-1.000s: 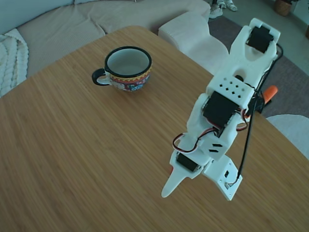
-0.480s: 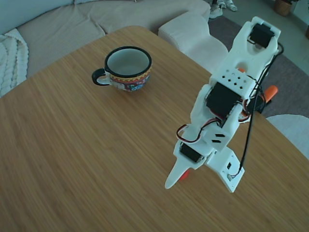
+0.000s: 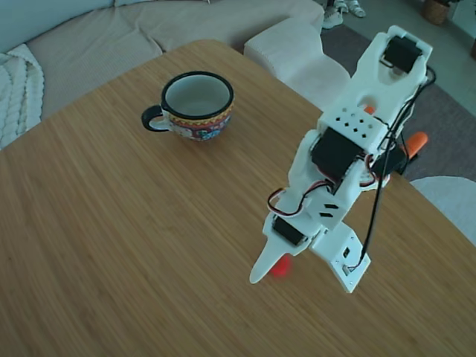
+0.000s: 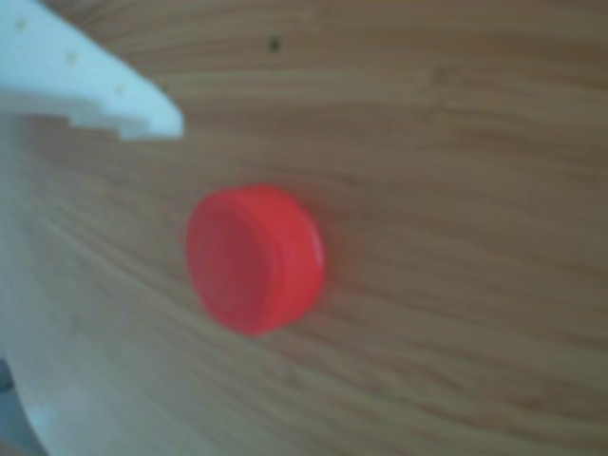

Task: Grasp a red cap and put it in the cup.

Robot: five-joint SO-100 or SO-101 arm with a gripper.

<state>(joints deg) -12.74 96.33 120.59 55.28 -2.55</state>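
red cap: the small bright red round plastic bottle cap (image 3: 280, 267) lies flat on the bare wooden counter (image 3: 111, 223) toward its right edge in the fixed view, just under the white arm's tip; in the other view (image 4: 255, 257) it sits free on the wood.
cup: the wide enamel-style mug with white inside, dark rim and patterned band (image 3: 197, 104) stands upright near the far edge of the counter, well apart from the cap, handle to the left in the fixed view.
jaws: the white two-finger gripper (image 3: 271, 269) hovers low beside the cap; one white finger (image 4: 90, 81) shows at the upper left of the other view, clear of the cap, so the jaws look apart and hold nothing.
step in hand: closing in for the grasp, by the look of it.
doing it well: centre the cap between both fingers, drop until the tips nearly meet the wood, then squeeze across the rim; a low cap may skid if pushed from one side.
hard to make out: the second finger is out of sight in the other view; that view is soft; the arm body hides part of the cap in the fixed view.
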